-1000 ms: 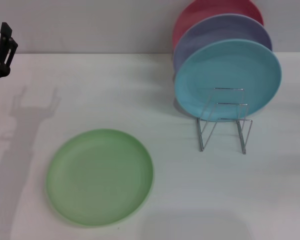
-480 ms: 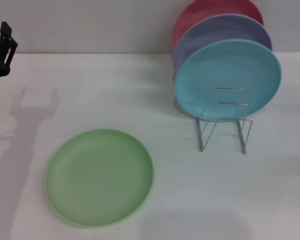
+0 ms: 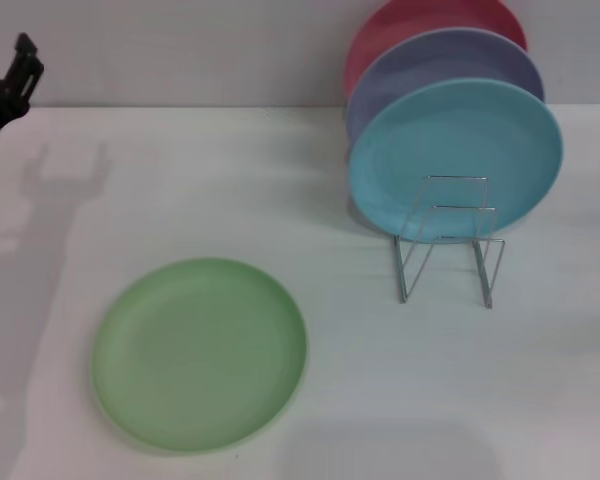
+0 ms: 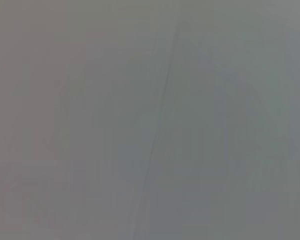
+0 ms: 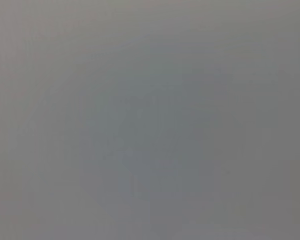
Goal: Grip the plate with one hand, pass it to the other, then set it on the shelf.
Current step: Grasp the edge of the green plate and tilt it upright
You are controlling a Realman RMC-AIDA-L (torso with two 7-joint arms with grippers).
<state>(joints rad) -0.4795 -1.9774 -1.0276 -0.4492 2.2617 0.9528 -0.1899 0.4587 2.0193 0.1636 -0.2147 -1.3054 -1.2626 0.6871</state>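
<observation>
White bench (image 3: 380, 380) carries my round light-green plastic plate (image 3: 199, 352), light, stiff, best pinched at its rim; left claw (image 3: 20, 70), upper left, state unclear.

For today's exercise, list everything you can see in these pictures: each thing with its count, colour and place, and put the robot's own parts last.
plate: one, light green, flat on the table, front left.
turquoise plate: one, upright in the shelf, frontmost of three.
lavender plate: one, upright behind the turquoise one.
red plate: one, upright at the back.
shelf: one, silver wire, on the table at right; its front slots hold nothing.
table: one, white.
left gripper: one, black, raised at the far left edge, away from the plate.
right gripper: not in view.
</observation>
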